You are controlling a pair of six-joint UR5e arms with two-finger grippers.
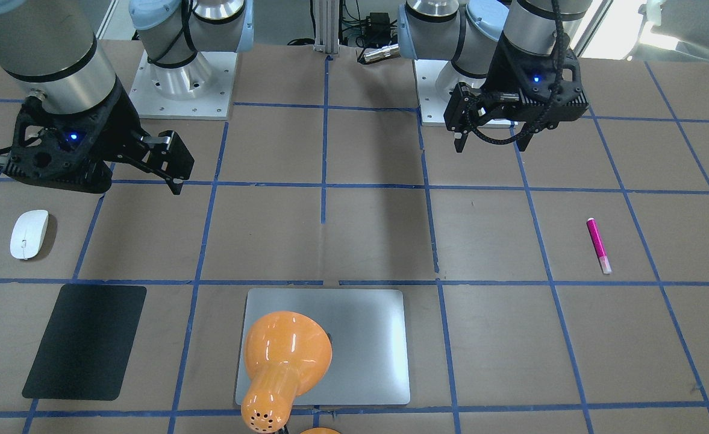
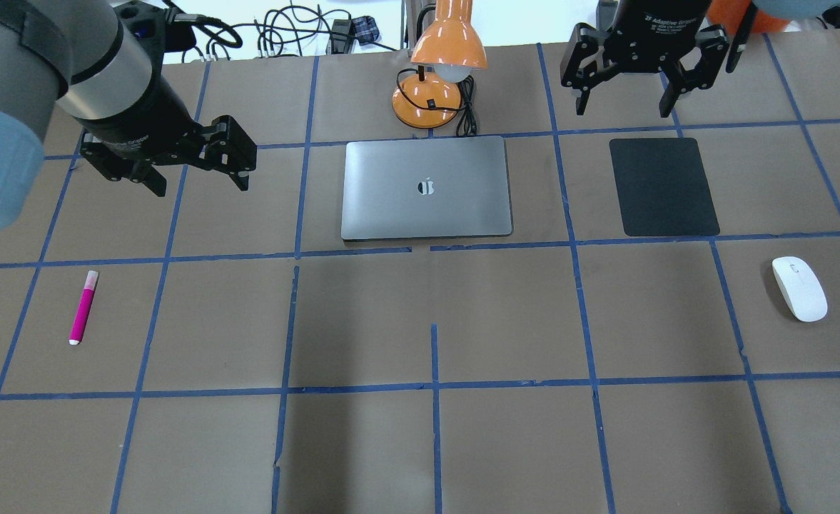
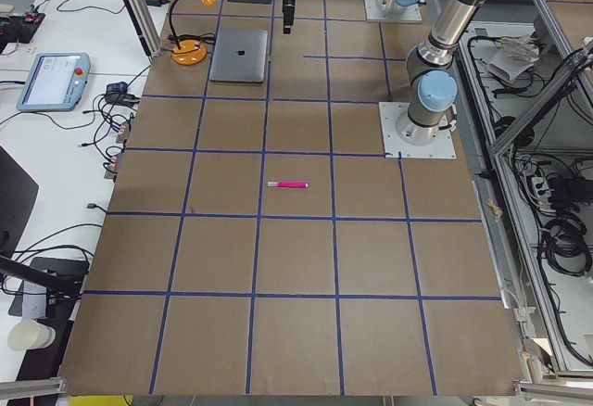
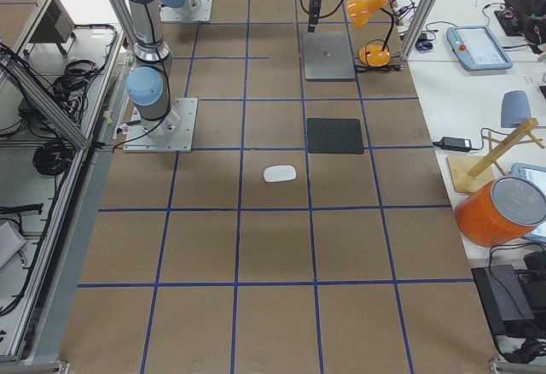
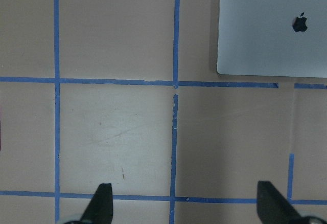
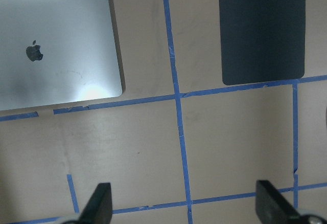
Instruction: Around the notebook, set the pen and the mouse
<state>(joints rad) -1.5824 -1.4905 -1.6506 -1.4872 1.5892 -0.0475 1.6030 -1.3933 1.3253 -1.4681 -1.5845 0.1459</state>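
The silver-grey notebook (image 2: 427, 207) lies closed at the far middle of the table. A magenta pen (image 2: 83, 307) rests flat on the paper well to its left and nearer the robot. The white mouse (image 2: 799, 288) sits far to the right. My left gripper (image 2: 198, 182) hovers open and empty between the pen and the notebook, above the table. My right gripper (image 2: 623, 107) hangs open and empty above the table, near the gap between the notebook and the black mat. The left wrist view shows the notebook (image 5: 271, 29) at its top right, the right wrist view shows the notebook (image 6: 56, 50) at its top left.
A matte black mat (image 2: 662, 187) lies right of the notebook, between it and the mouse. An orange desk lamp (image 2: 437, 64) with its cord stands just behind the notebook. Blue tape lines grid the brown table cover.
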